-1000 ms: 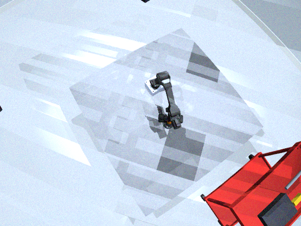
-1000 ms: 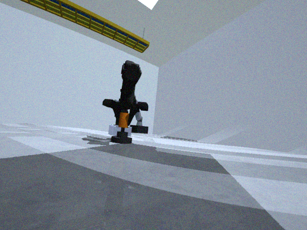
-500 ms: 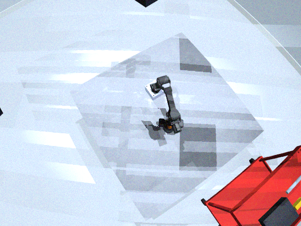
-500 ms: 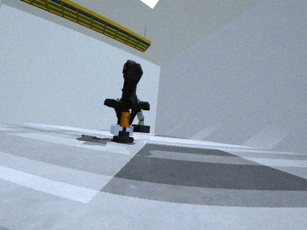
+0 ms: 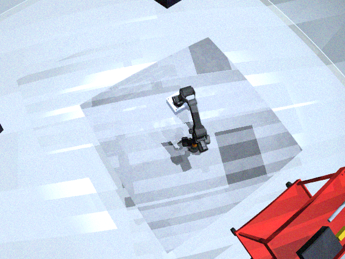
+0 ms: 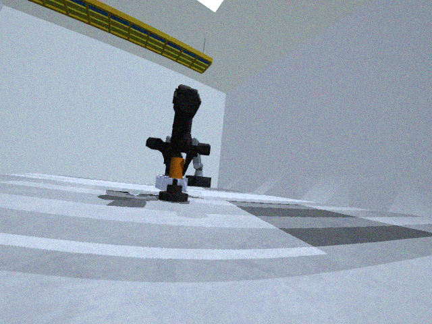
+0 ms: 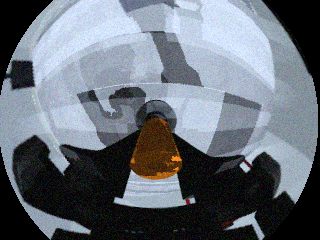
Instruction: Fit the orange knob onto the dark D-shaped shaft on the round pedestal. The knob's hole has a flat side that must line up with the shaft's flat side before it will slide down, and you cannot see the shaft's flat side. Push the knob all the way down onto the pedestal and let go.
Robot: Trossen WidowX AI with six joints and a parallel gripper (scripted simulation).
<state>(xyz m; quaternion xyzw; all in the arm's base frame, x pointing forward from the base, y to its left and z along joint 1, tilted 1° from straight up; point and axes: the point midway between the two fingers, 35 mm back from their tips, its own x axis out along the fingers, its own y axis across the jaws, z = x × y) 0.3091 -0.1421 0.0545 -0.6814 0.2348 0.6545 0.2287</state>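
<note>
Tool [image 5: 194, 144] [image 6: 177, 164] [image 7: 155, 134] pinched firmly on the knob [image 5: 194, 145] [image 6: 176, 169] [image 7: 156, 152], which I have roughly upright over the pedestal [image 5: 192, 149] [image 6: 173, 196] [image 7: 171, 115]. From the side, the knob's lower end is right at the top of the shaft [image 6: 174, 181]; I can't tell whether they touch or the tip is just inside the hole. It isn't seated: dark steps show beneath it.

I judge this to be the aligning stage, with the drop and release to come. The flat is my main worry. If it is turned wrong, pushing would jam the knob on the shaft's end, tilt it, or slide it up between the fingers. I'd press lightly and turn slowly until it gives, then push down. A small sideways offset could feel just like a wrong angle, and turning too fast could slip the grip or skip past the match. Letting go early could leave it perched, ready to topple.

Further out, the arm [image 5: 196, 118] [image 6: 183, 121] reaches over from its white base plate [image 5: 170, 105] [image 6: 160, 181]. Well apart, the red cart [image 5: 267, 207] carries a dark box [image 5: 320, 245], a yellow piece [image 5: 341, 234] and a grey rod [image 5: 336, 213].
</note>
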